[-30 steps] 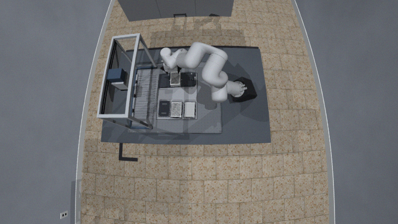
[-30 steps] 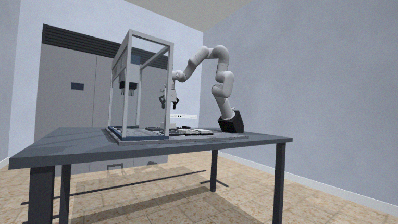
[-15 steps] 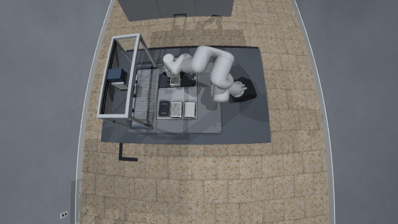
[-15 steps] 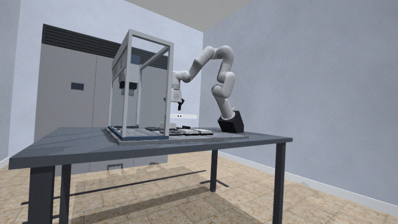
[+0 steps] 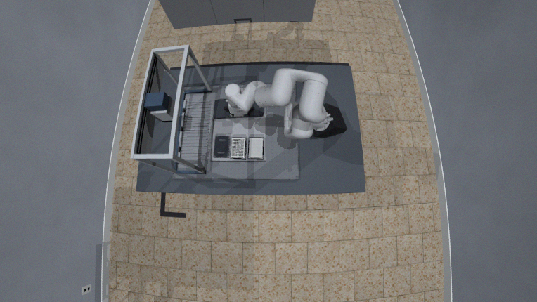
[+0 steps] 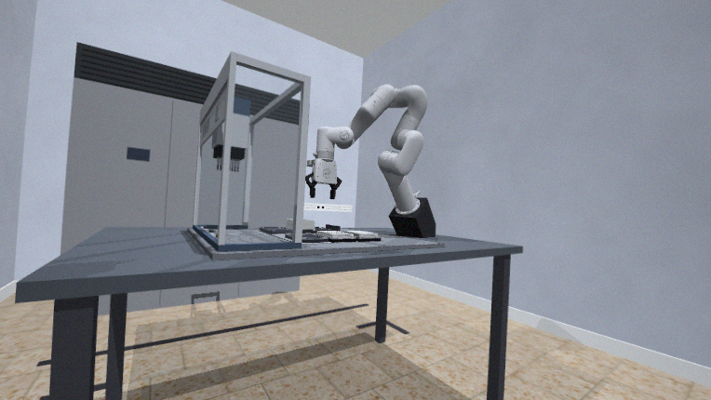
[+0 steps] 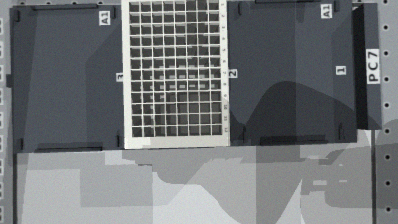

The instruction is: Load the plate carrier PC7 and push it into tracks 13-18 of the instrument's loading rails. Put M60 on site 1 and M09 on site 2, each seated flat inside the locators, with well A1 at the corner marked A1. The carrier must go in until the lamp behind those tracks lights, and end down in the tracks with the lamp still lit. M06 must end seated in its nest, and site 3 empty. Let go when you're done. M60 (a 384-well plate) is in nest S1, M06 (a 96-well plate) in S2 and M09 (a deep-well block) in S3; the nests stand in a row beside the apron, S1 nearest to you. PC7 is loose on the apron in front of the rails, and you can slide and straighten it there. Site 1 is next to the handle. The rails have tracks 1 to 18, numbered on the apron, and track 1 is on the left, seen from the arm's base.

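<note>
The dark carrier PC7 (image 7: 200,75) lies on the apron in front of the rails (image 5: 195,127), its handle end with the PC7 label (image 7: 373,66) at the right of the wrist view. A white block with square wells, M09 (image 7: 175,74), sits squarely on site 2. Site 1 (image 7: 292,75) and site 3 (image 7: 67,80) are empty. M60 (image 5: 256,147) sits in nest S1 and M06 (image 5: 237,147) in S2; nest S3 (image 5: 221,146) is dark and empty. My gripper (image 6: 323,190) hangs open and empty high above the carrier. The fingers are out of the wrist view.
The instrument's open frame (image 5: 165,104) stands over the rails, with a blue head (image 5: 157,102) inside. Track numbers run along the apron at the carrier's far end (image 7: 2,100). The arm's black base (image 5: 330,119) sits behind the nests.
</note>
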`<state>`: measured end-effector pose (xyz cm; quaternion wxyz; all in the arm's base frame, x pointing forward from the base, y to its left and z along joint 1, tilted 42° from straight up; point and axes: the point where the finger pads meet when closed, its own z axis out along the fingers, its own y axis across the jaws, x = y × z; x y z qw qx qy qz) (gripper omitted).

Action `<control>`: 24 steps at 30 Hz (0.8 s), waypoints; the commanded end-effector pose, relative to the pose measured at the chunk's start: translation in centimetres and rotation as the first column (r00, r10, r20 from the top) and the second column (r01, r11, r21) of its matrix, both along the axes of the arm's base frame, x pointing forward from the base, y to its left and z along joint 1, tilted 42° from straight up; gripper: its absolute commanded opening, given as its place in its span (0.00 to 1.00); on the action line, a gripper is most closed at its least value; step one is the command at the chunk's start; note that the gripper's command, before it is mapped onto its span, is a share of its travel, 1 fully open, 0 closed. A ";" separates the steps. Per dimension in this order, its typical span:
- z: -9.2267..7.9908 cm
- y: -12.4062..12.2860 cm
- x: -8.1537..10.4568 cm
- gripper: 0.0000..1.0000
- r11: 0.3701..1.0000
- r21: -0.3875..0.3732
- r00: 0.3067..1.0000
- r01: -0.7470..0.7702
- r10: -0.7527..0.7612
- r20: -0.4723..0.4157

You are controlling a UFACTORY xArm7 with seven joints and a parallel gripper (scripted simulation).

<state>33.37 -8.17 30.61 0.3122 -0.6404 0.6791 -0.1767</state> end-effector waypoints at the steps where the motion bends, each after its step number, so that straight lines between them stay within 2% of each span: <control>1: -0.1 1.7 -0.5 1.00 1.000 -0.001 1.000 0.001 -0.001 0.004; 24: -1.9 11.6 -3.5 1.00 1.000 0.000 1.000 0.000 0.000 0.004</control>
